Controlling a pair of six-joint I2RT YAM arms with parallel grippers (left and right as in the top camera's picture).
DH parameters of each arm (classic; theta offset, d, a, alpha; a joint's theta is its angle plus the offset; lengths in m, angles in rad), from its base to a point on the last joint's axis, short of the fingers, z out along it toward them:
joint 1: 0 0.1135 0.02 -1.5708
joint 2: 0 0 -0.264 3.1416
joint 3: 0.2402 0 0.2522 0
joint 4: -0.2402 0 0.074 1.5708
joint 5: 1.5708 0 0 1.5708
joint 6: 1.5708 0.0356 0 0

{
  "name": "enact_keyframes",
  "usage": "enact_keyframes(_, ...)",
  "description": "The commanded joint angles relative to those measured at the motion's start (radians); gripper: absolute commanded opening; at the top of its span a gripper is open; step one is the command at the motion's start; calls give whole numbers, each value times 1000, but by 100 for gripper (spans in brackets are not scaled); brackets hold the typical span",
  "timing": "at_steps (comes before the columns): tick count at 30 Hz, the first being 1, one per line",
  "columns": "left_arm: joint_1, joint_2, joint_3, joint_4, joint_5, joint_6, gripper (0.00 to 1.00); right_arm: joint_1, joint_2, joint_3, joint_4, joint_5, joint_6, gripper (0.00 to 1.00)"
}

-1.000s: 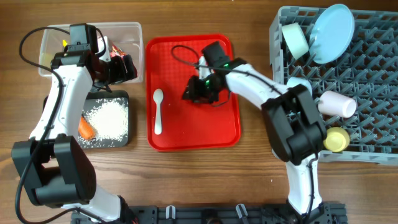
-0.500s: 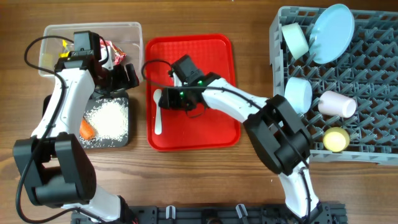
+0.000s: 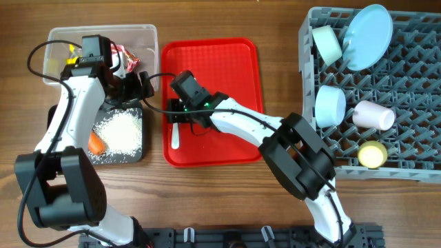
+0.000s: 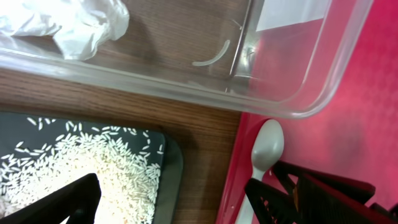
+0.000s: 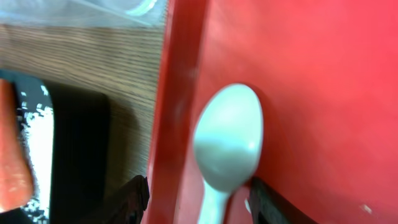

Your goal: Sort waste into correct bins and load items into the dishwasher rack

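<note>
The white spoon (image 3: 175, 135) lies near the left edge of the flat red tray (image 3: 227, 76). My right gripper (image 3: 180, 114) is open and low over it. In the right wrist view its fingers (image 5: 134, 194) stand either side of the spoon's neck, below the bowl (image 5: 229, 140). My left gripper (image 3: 135, 85) is open and empty, above the gap between the clear tub (image 3: 55, 41) and the black tray (image 3: 132, 156). The tub holds tissue (image 4: 68, 22) and red and yellow wrappers (image 3: 127, 54). The black tray holds rice (image 3: 120, 131) and the carrot (image 3: 95, 142).
The grey rack (image 3: 413, 103) at the right holds the plate (image 3: 367, 27), two bowls (image 3: 327, 43) (image 3: 329, 105), the pink cup (image 3: 375, 116) and the yellow cup (image 3: 373, 154). The two grippers are close together at the red tray's left rim (image 4: 239, 155).
My right gripper has moved left across the red tray, from its middle to the spoon at the left edge. My left arm shifted slightly at first, then stayed put.
</note>
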Motion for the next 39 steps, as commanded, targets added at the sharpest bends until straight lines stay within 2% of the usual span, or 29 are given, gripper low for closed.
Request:
enact_keyframes(1, 39, -5, -13, -13, -16, 1, 100, 2, 51, -18, 42, -47, 19, 56)
enact_keyframes(8, 60, -5, -13, -39, -16, 2, 100, 0, 92, -18, 80, -50, 24, 54)
enact_keyframes(12, 60, -5, -13, -39, -16, 2, 100, -1, 119, -18, 90, -19, 45, 42)
enact_keyframes(17, 60, -5, -13, -39, -16, 2, 100, -2, 140, -18, 96, -17, 53, 35)
enact_keyframes(21, 60, -5, -13, -38, -16, 2, 100, -2, 140, -18, 116, -26, 53, 20)
enact_keyframes(30, 60, -5, -13, -38, -16, 2, 100, -56, 135, -18, 116, -154, 43, 7)
enact_keyframes(35, 60, -5, -13, -38, -16, 2, 100, -123, 59, -18, 50, -181, -23, 6)
enact_keyframes(39, 60, -5, -13, -38, -16, 2, 100, -201, -93, -18, -62, -173, -138, 6)
